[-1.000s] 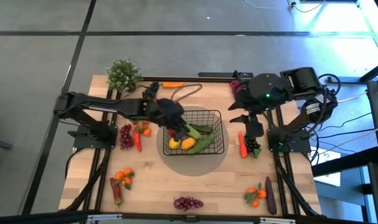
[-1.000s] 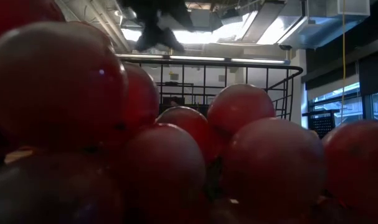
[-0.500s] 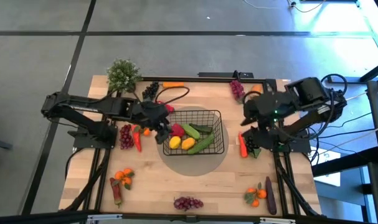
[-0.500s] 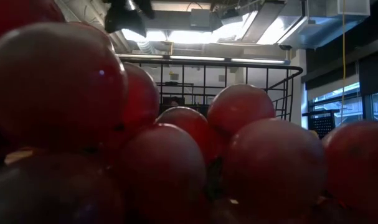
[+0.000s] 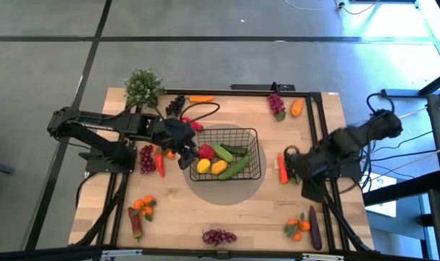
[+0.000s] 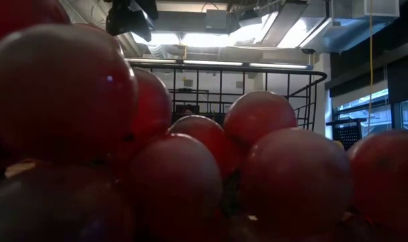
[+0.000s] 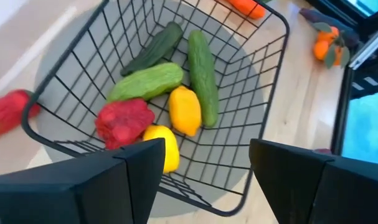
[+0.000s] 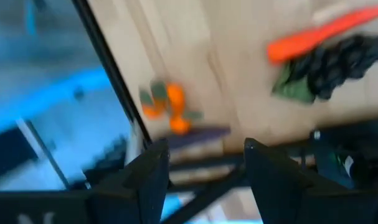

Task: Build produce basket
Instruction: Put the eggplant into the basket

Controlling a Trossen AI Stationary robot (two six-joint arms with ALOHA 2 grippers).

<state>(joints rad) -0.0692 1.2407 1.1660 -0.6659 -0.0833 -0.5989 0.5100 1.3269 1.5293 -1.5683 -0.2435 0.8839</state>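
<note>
The black wire basket (image 5: 253,145) sits mid-table on a grey round mat. It holds a red pepper (image 7: 123,119), two yellow lemons (image 7: 185,110) and several green cucumbers (image 7: 202,74). My left gripper (image 7: 204,163) hangs open and empty just off the basket's left side (image 5: 183,150); it also shows at the low view's top (image 6: 128,15). My right gripper (image 8: 204,177) is open and empty over the table's right edge (image 5: 305,177). It hangs above dark grapes beside a carrot (image 8: 319,34) that lies flat on the wood.
Loose produce rings the basket: purple grapes (image 5: 146,158), oranges (image 5: 143,206), grapes (image 5: 218,235) at the near edge, oranges (image 5: 297,228) and an eggplant (image 5: 314,226) near right, grapes (image 5: 276,105) far right. A potted plant (image 5: 142,87) stands far left. Grapes (image 6: 190,168) fill the low view.
My left gripper has drawn back from over the basket toward the table's left edge, and the red pepper now lies in the basket. My right gripper has swung down and toward the near edge along the table's right side, rolling as it went.
</note>
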